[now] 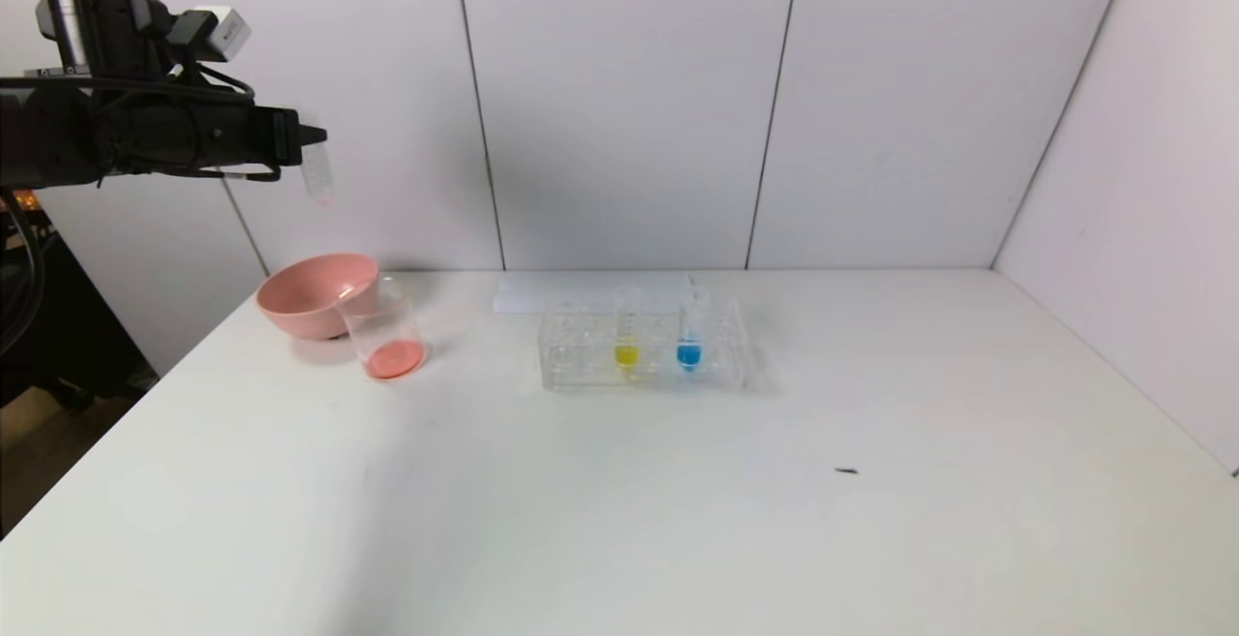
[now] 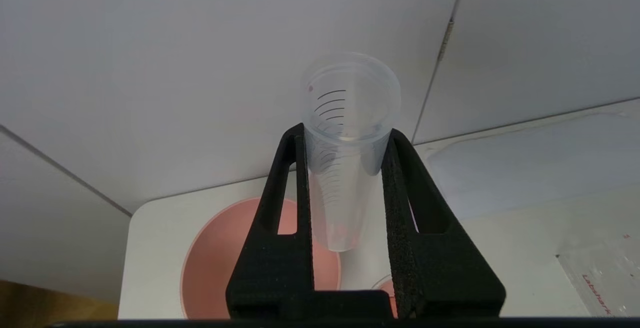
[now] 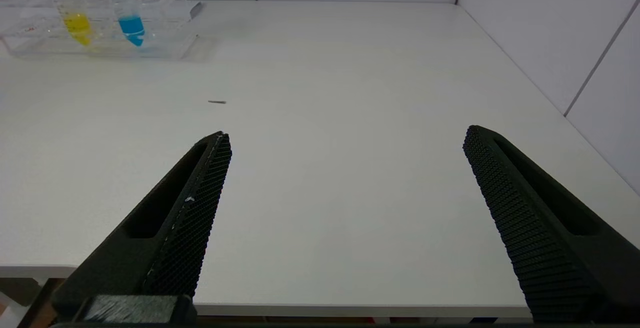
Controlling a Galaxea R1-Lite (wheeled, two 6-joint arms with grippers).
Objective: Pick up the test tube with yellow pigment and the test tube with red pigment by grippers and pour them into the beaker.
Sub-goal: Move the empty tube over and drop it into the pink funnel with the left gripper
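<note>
My left gripper (image 1: 312, 138) is high at the far left, shut on the red-pigment test tube (image 1: 318, 176). The tube hangs roughly upright, nearly empty, with a faint pink trace in its tip. In the left wrist view the black jaws (image 2: 345, 133) clamp the tube (image 2: 340, 193) near its open mouth. It hangs above and to the left of the beaker (image 1: 387, 331), which stands on the table with red liquid in its bottom. The yellow-pigment test tube (image 1: 626, 336) stands in the clear rack (image 1: 581, 355); it also shows in the right wrist view (image 3: 75, 16). My right gripper (image 3: 346, 133) is open and empty over the table's front edge.
A pink bowl (image 1: 315, 292) sits right behind the beaker and shows below the tube in the left wrist view (image 2: 215, 263). A blue-liquid tube (image 1: 689, 338) stands next to the yellow one. A white sheet (image 1: 561, 292) lies behind the rack. A small dark speck (image 1: 847, 470) lies on the table.
</note>
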